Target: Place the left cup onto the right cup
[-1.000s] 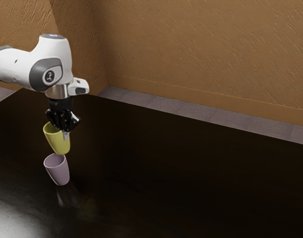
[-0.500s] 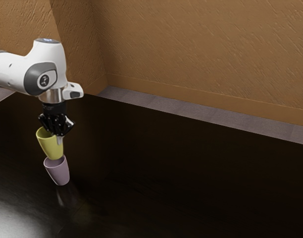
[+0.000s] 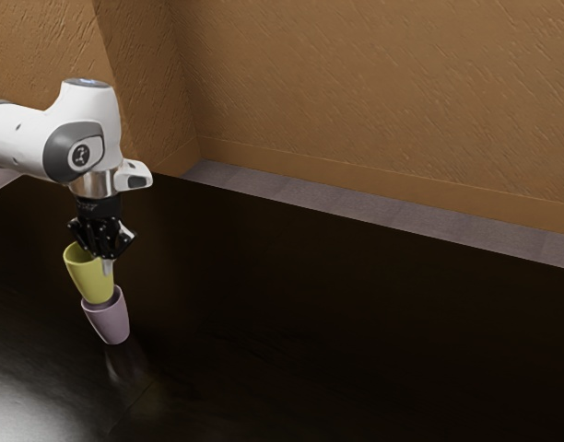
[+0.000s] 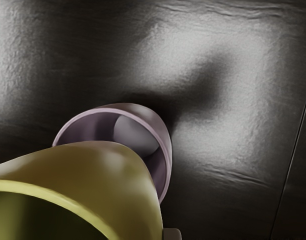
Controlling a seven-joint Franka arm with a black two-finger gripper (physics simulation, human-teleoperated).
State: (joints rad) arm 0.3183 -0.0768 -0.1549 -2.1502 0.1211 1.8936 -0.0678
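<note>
My black gripper (image 3: 99, 254) is shut on the rim of a yellow-green cup (image 3: 88, 276), which hangs tilted at the exterior view's left. Directly under it a lilac cup (image 3: 109, 318) stands on the dark table, and the yellow-green cup's base meets or dips into its mouth. In the wrist view the yellow-green cup (image 4: 88, 190) looms large just under my hand, covering part of the lilac cup's (image 4: 153, 135) open rim.
The dark glossy table (image 3: 337, 331) stretches away to the exterior view's right. A grey ledge (image 3: 374, 210) and an orange textured wall (image 3: 374, 92) bound it at the back.
My hand has moved down and toward the exterior view's left with the yellow-green cup, closing the gap until its base reached the lilac cup's mouth.
</note>
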